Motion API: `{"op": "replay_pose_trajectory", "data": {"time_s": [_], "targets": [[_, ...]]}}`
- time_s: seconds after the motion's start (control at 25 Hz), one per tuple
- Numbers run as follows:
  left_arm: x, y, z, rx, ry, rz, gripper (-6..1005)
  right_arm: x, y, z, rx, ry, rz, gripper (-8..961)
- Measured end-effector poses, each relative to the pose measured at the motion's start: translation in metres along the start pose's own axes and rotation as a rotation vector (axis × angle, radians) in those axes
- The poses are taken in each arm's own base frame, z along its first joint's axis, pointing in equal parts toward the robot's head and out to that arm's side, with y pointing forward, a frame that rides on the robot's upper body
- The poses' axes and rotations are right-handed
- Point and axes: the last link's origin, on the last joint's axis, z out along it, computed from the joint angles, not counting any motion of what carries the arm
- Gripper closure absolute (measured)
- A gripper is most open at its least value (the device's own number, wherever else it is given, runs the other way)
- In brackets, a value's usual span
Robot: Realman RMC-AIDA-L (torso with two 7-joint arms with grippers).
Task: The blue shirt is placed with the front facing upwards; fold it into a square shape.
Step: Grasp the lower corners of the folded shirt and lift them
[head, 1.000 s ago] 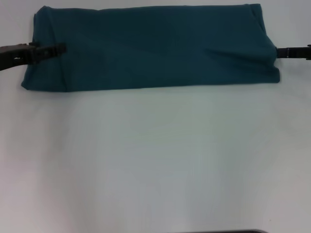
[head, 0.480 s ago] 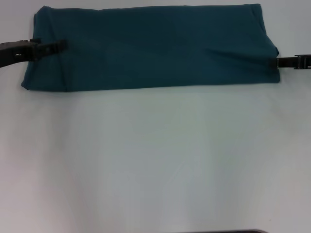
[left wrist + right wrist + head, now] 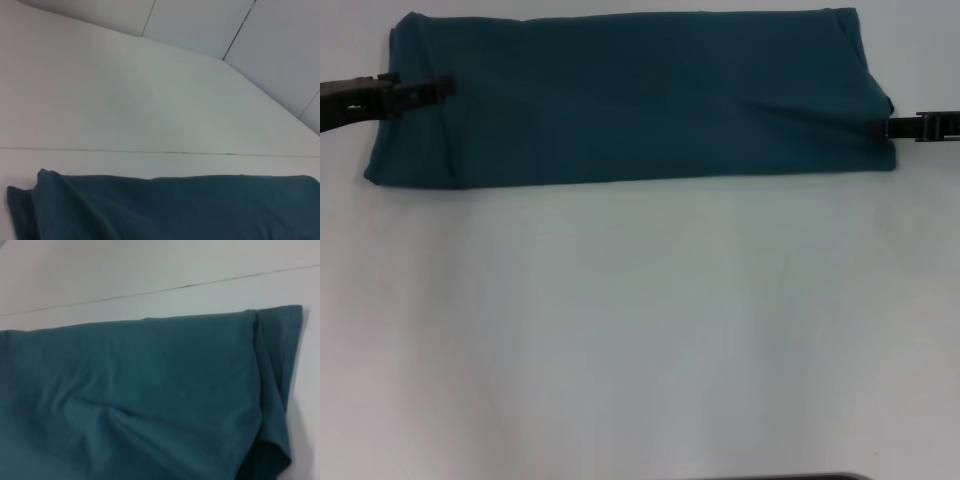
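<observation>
The blue shirt [image 3: 630, 95] lies folded into a long plain teal band across the far part of the white table [image 3: 640, 330], with no print showing. My left gripper [image 3: 445, 85] reaches in from the left, and its tip lies over the band's left end. My right gripper [image 3: 888, 127] comes in from the right, its tip at the band's right edge near the front corner. The left wrist view shows the shirt [image 3: 175, 210] flat along the table. The right wrist view shows the shirt [image 3: 140, 390] with creases and a folded sleeve hem at one end.
White table surface stretches from the shirt to the near edge, where a dark strip [image 3: 780, 477] shows at the bottom. A thin seam [image 3: 150, 151] runs across the table beyond the shirt, and light wall panels stand behind it.
My left gripper has shifted slightly toward the far side over the shirt's left end. My right gripper has moved toward the near corner of the right edge. The shirt's shape is unchanged.
</observation>
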Motion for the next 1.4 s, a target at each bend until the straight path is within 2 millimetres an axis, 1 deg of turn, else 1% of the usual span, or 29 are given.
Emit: {"op": "replay_pose_trajectory", "data": {"time_s": [0.04,0.24,0.48,0.96,1.16,1.4], "targets": [[0.0,0.0,0.0,0.002,0.001,0.0,77,0.001,0.0,0.0,0.0,0.001,0.002,456],[0.001,-0.001,0.0,0.008,0.004,0.0,77,0.005,-0.002,0.0,0.007,0.002,0.012,480],[0.001,-0.001,0.0,0.006,0.002,0.002,77,0.007,0.0,0.006,0.004,0.006,0.018,480],[0.001,-0.001,0.0,0.008,0.004,0.001,77,0.01,-0.001,0.008,0.013,0.005,0.027,480],[0.001,-0.001,0.0,0.008,0.004,0.003,77,0.011,0.001,0.012,0.008,0.011,0.026,480],[0.001,-0.001,0.0,0.007,0.004,0.002,77,0.014,0.006,0.01,-0.034,0.025,0.02,479]]}}
